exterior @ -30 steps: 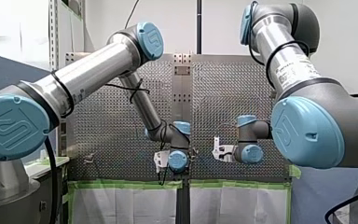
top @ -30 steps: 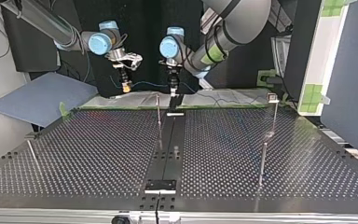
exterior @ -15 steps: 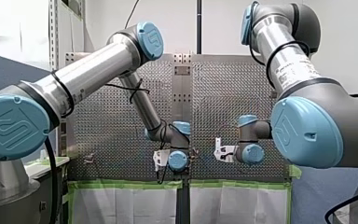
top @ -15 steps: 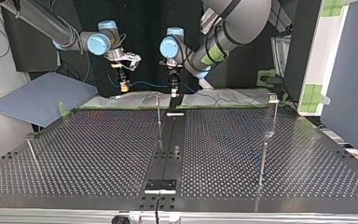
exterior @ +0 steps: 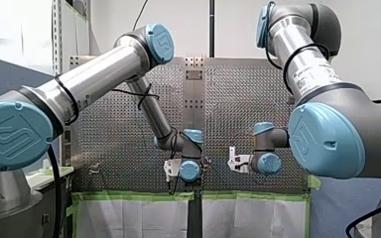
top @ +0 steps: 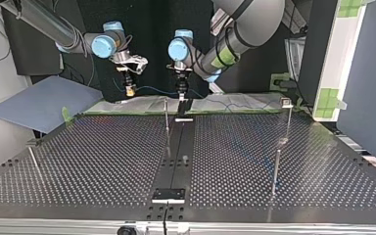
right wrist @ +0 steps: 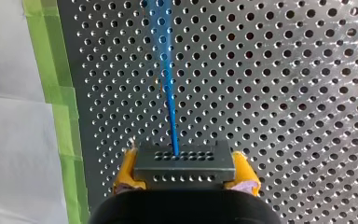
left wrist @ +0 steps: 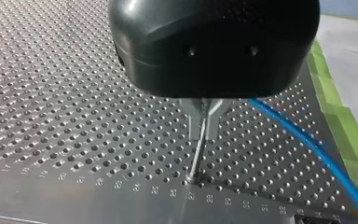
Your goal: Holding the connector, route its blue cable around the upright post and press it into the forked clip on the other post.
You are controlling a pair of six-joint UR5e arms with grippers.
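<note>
Running straight ahead from connector: cable

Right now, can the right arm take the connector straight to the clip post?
Probably not straight across. In the top view my left end effector hangs between my right end effector, which holds the connector, and the clip post. It would likely have to swing round.

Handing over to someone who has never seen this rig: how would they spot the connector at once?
Over the perforated table, beside its green tape, find my right gripper with the yellow pads. The connector is the dark grey block clamped between them; unlike anything nearby, it has the blue cable running straight out of its face.
</note>
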